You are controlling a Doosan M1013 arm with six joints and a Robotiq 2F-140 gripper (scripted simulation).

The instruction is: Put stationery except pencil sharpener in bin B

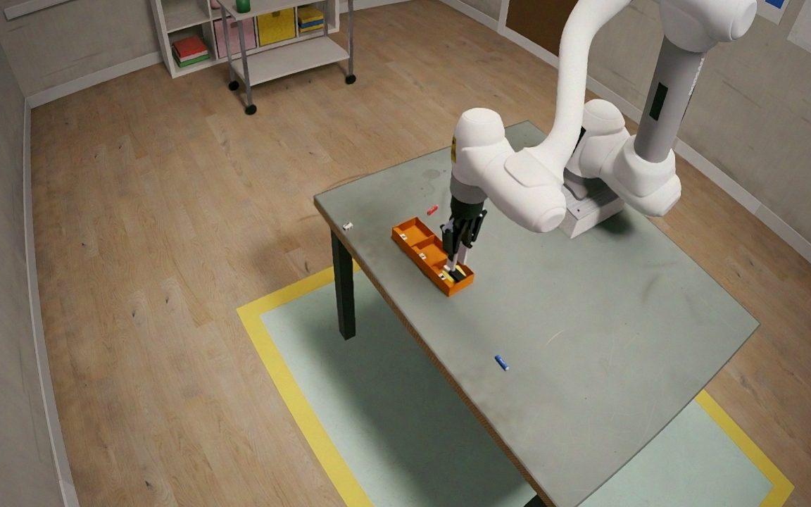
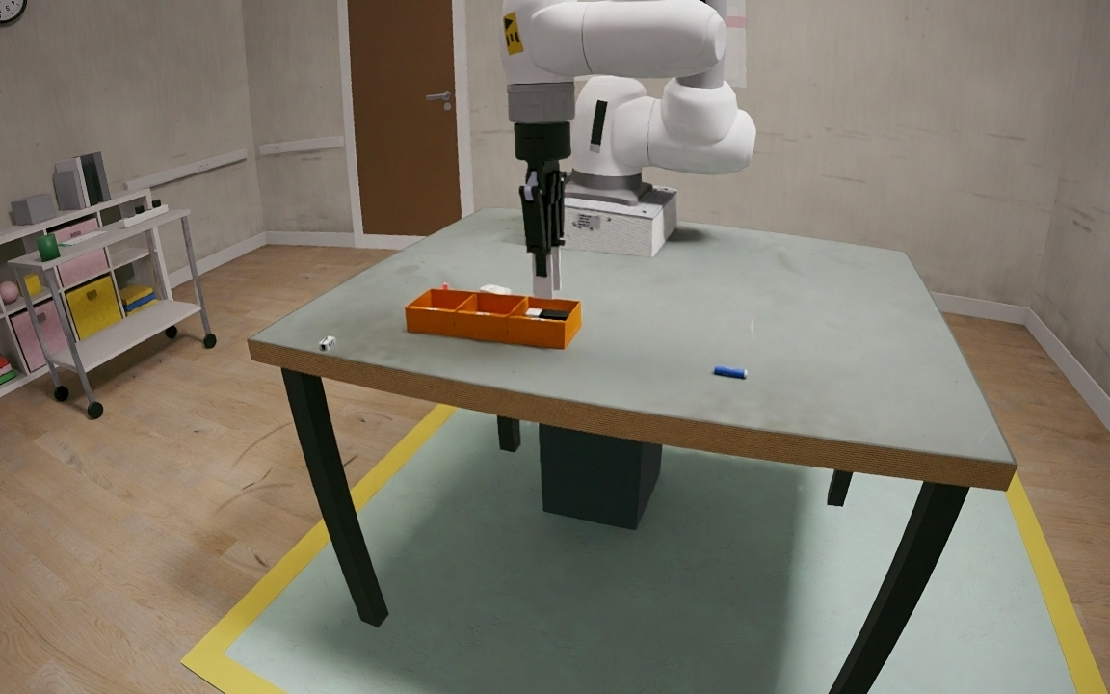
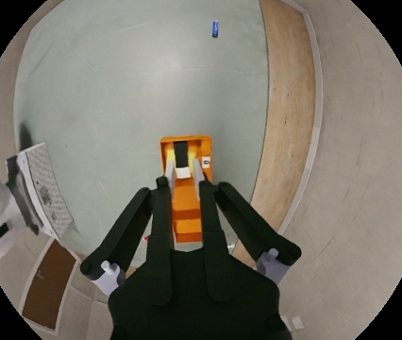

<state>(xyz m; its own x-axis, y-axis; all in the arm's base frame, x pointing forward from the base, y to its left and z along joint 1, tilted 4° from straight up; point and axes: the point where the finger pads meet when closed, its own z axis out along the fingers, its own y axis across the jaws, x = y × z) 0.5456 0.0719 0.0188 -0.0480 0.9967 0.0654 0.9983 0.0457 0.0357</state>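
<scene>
My gripper (image 1: 457, 265) (image 2: 548, 291) (image 3: 183, 167) is partly open and empty, with its fingertips just above the end compartment of the orange bins (image 1: 450, 291) (image 2: 489, 333) (image 3: 209, 176). In that compartment a black block with a white end (image 1: 457, 275) (image 2: 553, 314) (image 3: 181, 154) lies over something yellow (image 3: 192, 156). Gaps show between the block and both fingertips in the wrist view. That compartment's label (image 1: 441, 276) (image 3: 206, 162) is hard to read. A short blue cylinder (image 1: 501, 362) (image 2: 729, 372) (image 3: 215, 28) lies on the table, apart from the bins.
A small red item (image 1: 432, 210) lies behind the far bin. A small white and black item (image 1: 348, 225) (image 2: 327, 343) lies near the table's edge. A white item (image 2: 494, 289) shows behind the middle bin. The arm's base stands at the back.
</scene>
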